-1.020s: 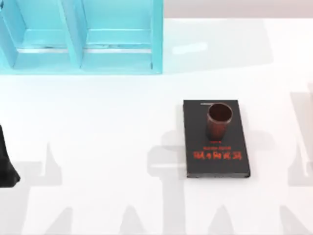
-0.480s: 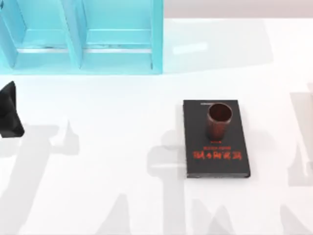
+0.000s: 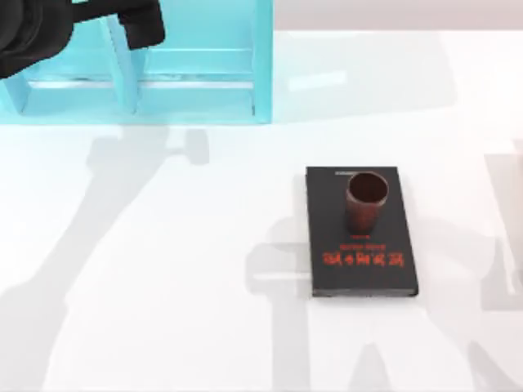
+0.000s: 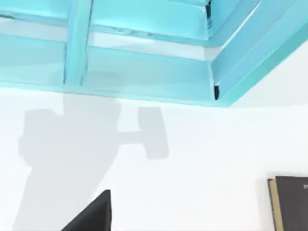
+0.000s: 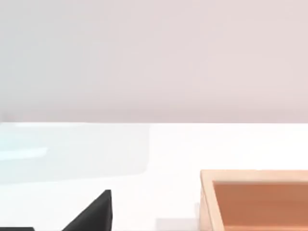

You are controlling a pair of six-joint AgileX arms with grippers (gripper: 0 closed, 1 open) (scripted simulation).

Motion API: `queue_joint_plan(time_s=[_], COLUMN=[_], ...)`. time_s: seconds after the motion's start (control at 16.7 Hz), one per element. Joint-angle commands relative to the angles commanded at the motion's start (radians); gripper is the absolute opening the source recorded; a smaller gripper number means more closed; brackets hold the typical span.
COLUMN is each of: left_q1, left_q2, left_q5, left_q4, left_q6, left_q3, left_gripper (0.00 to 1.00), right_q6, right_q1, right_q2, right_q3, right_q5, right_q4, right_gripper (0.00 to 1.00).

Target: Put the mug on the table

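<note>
Mug (image 3: 366, 201) stands upright on the book (image 3: 361, 263), toward the book's far end, nothing gripping it. Book lies flat on the desk (image 3: 204, 269), so the mug is not on the desk yet.

Left tool (image 3: 135, 23) is far from the book, up over the shelf (image 3: 200, 77) at the desk's far-left end. Can't tell if it is wide or narrow. Its wrist cam sees the shelf front and just the book's corner (image 4: 288, 202). Right arm is parked off the book's right side; its wrist cam sees bare desk and a wooden box (image 5: 255, 199). Its tool state is also unreadable.

Risks, my read:
- Long reach from shelf to book. A low sweep could clip the shelf's end wall or hit the mug side-on and tip it.
- Mug is narrow and has no handle. An off-centre pinch could let it twist or slip out.
- Book is loose. Pushing down or dragging the mug could slide the book with it.
- Set-down too close to the book could leave the mug half on its edge, tilted.
</note>
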Motion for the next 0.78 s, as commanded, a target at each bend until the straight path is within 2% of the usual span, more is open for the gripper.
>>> queue_joint_plan(time_s=[0.42,0.78], left_q1=[-0.227,-0.386], left_q2=[0.637,1.0], left_q5=[-0.035,-0.073], left_q4=[-0.432,-0.731], left_q6=[-0.202,-0.324], left_q3=[0.716,1.186], left_gripper=[1.0,1.0], right_q6=[0.0,0.0], right_q1=[0.0,0.0], right_q2=[0.0,0.0], right_q3=[0.0,0.0], right_q5=[0.0,0.0], right_q4=[0.0,0.0], right_gripper=[1.0,1.0])
